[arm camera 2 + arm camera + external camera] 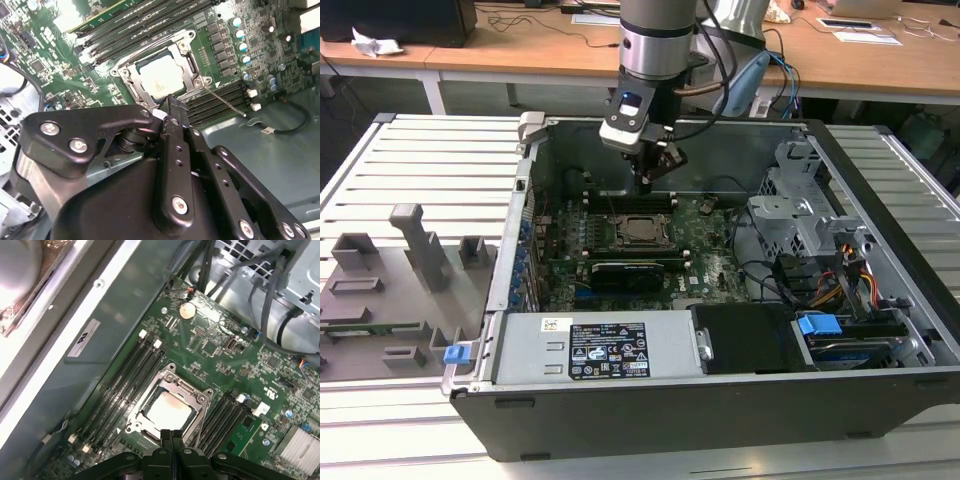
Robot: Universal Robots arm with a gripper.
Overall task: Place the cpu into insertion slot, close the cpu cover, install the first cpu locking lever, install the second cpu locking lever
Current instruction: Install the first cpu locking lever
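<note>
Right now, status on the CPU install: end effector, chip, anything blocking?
End effector shut, just over insertion slot edge. cpu seated, cpu cover flat around it. Thin lever rod juts out beside it.

Exterior view: well back from the slot (620, 228), high, looking down into the case (720, 420).
First wrist view: close above the slot, facing steeply down.
Second wrist view: close, slanting past the gripper (172, 105).
Shared: the slot.

We find the cpu (167, 412) lying in the insertion slot (131, 427), seemingly under the cpu cover (201, 399). Memory slots (125, 375) flank it on two sides. The expansion card (625, 270) lies between it and the motherboard's (715, 260) near edge.
</note>
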